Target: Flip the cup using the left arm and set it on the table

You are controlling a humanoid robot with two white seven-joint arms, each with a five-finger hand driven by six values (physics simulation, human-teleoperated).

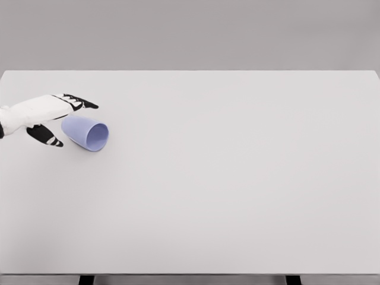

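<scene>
A light blue cup (86,132) lies on its side on the white table (225,178), near the left edge, with its open mouth facing right and toward me. My left hand (66,120) reaches in from the left edge, right at the cup's closed end. Its fingers (82,102) stretch out above the cup and the thumb (46,136) points below it, so the hand straddles the base of the cup with the digits spread, not closed on it. The right arm does not show.
The table's far edge runs across the top against a grey wall. Its front edge (190,275) lies at the bottom of the view, with dark table legs below it.
</scene>
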